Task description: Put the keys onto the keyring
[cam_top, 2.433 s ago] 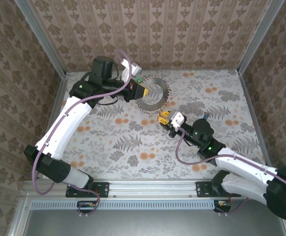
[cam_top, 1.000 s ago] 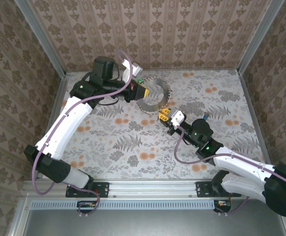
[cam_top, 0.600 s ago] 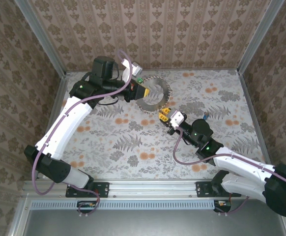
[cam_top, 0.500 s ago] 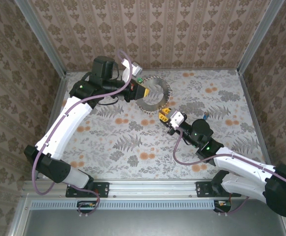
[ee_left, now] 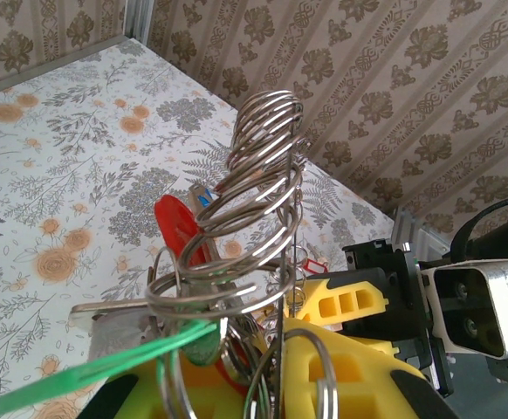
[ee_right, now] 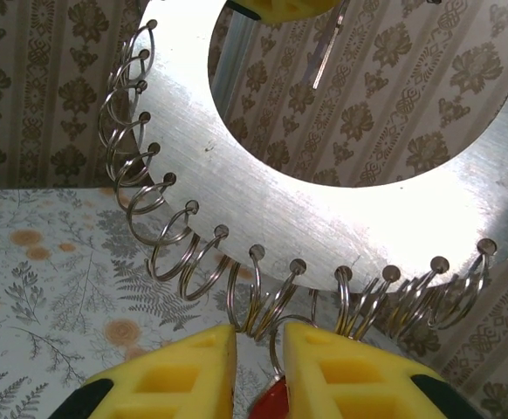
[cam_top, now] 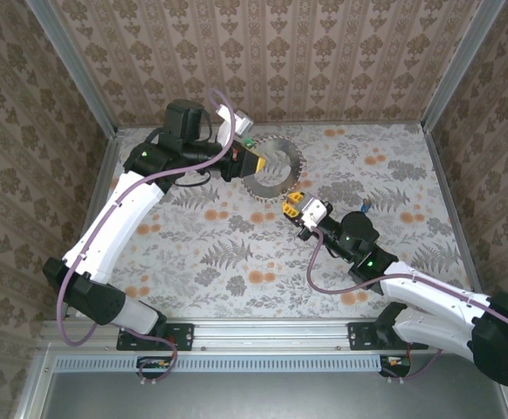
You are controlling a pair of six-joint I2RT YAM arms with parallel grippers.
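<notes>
The right pincer (ee_right: pixel 258 339), part open and empty, has edged up under the keyring (ee_right: pixel 263 209), which the left pincer (cam_top: pixel 254 161) grips.

walls (cam_top: pixel 271 52): brown damask wallpaper | tabletop (cam_top: pixel 210 253): floral cloth | corner posts (cam_top: pixel 72 68): aluminium

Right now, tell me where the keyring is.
Top view, far centre of the table: the keyring is held in the left pincer, its near rim at the right pincer.
</notes>
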